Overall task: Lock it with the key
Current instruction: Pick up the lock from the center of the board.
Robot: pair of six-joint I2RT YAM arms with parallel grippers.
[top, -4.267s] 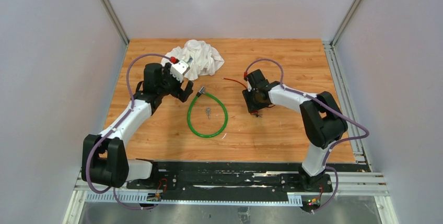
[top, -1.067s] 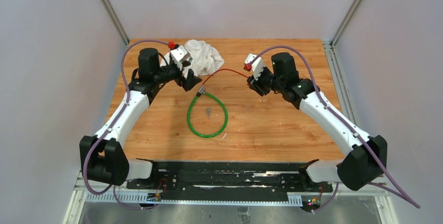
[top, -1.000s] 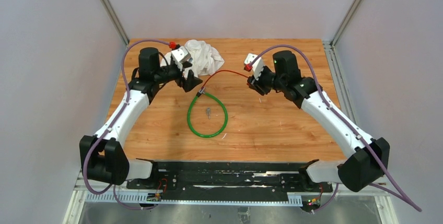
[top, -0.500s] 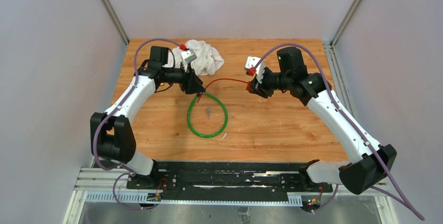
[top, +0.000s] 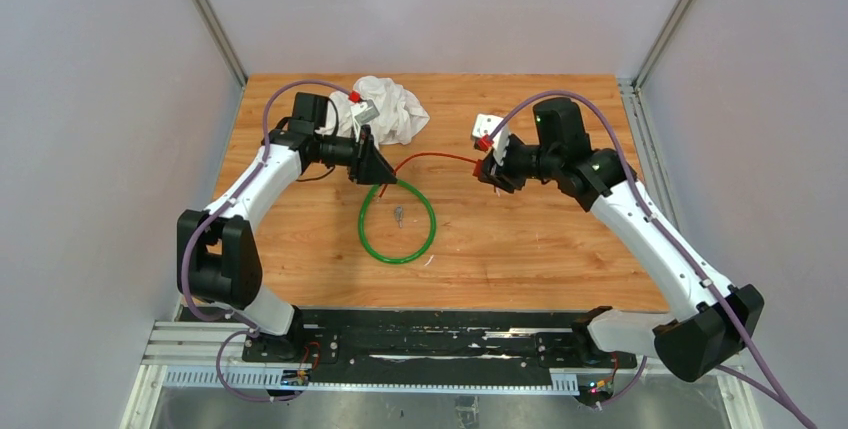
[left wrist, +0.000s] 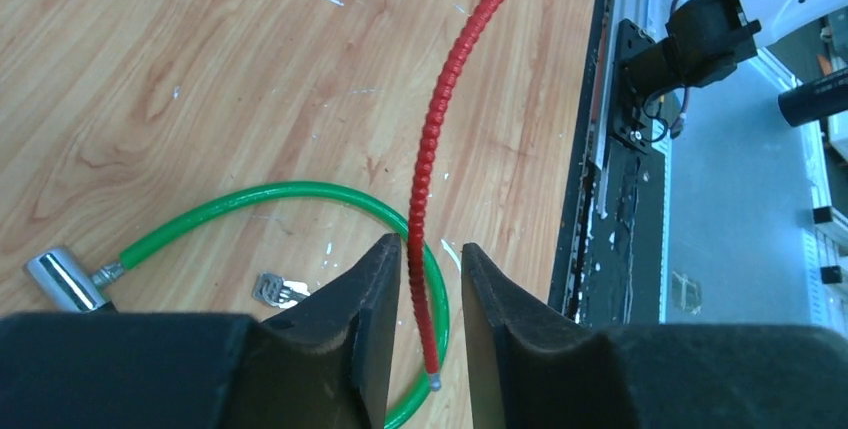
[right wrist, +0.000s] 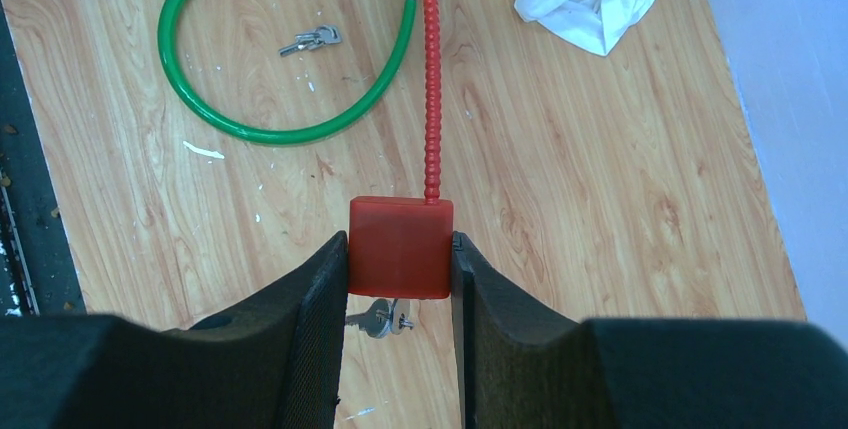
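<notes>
A red lock body (right wrist: 400, 246) is clamped in my right gripper (right wrist: 400, 239), lifted above the table at centre right (top: 492, 167). A small bunch of keys (right wrist: 380, 319) hangs under it. Its red ribbed cable (top: 435, 157) runs left to my left gripper (top: 378, 174). In the left wrist view the cable's free end (left wrist: 428, 279) lies between the jaws of the left gripper (left wrist: 430, 246), against the left finger with a gap to the right one. A second set of keys (top: 398, 214) lies flat inside a green cable loop (top: 398, 224).
A crumpled white cloth (top: 390, 109) lies at the back left of the wooden table (top: 540, 239). The green loop's metal end (left wrist: 62, 279) lies just below the left gripper. A black rail (top: 440, 334) runs along the near edge.
My left arm swung right to the red cable's free end and its jaws narrowed around it. The right arm rose well above the table with the lock body still held.
</notes>
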